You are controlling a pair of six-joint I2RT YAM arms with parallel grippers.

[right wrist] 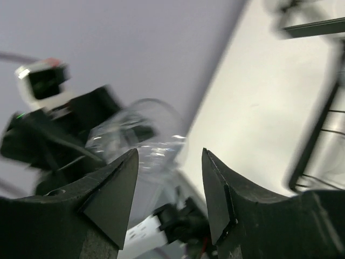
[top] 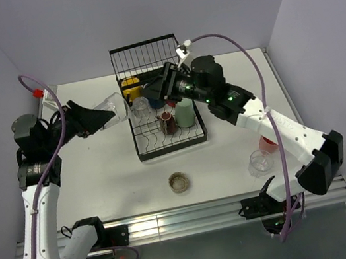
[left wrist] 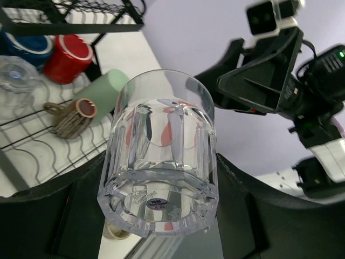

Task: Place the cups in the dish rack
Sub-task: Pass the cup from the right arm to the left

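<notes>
Left pincer [left wrist: 161, 186] carries a clear faceted glass tumbler [left wrist: 161, 135] beside the black wire dish rack [top: 173, 148]; right pincer [right wrist: 170, 162] is spread and empty. The next move probably calls for a free slot.

High behind the arm bases [top: 88, 235], the top camera overlooks the whole white bench [top: 231, 153]. The left wrist camera, close behind a clear faceted glass tumbler [left wrist: 159, 162], faces the black wire dish rack [left wrist: 64, 22]; the right wrist camera faces that tumbler
</notes>
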